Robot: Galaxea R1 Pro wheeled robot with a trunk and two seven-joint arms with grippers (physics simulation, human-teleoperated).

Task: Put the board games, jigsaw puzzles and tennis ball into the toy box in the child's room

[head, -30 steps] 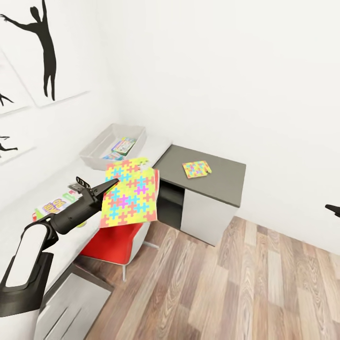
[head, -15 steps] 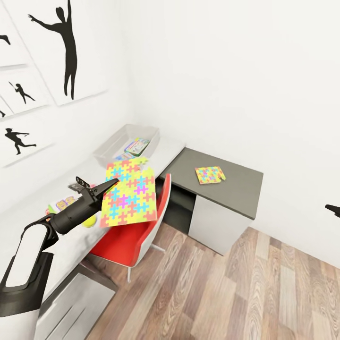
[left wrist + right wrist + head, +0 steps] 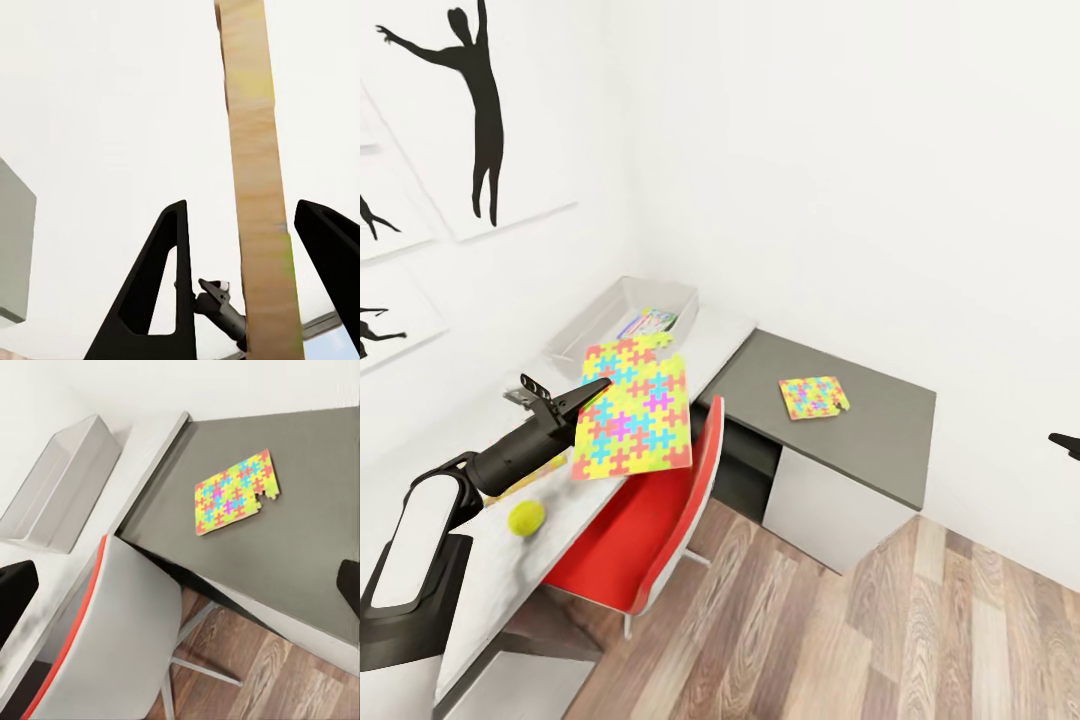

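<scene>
My left gripper is shut on the edge of a large jigsaw puzzle, a flat sheet in yellow, pink, blue and green, held above the white table. In the left wrist view the puzzle shows edge-on between the two dark fingers. The grey toy box stands at the table's far end, just beyond the puzzle, with a printed board game inside. A tennis ball lies on the table below my left arm. A second, smaller jigsaw puzzle lies on the dark grey cabinet. My right gripper is open and holds nothing.
A red chair is pushed in at the table under the held puzzle. The dark grey cabinet adjoins the table's far end. White walls close the corner, with black silhouette pictures on the left wall. Wood floor lies open to the right.
The whole head view has shifted, so the camera moved; the tennis ball now shows on the table. My left gripper still holds the puzzle in the same pose.
</scene>
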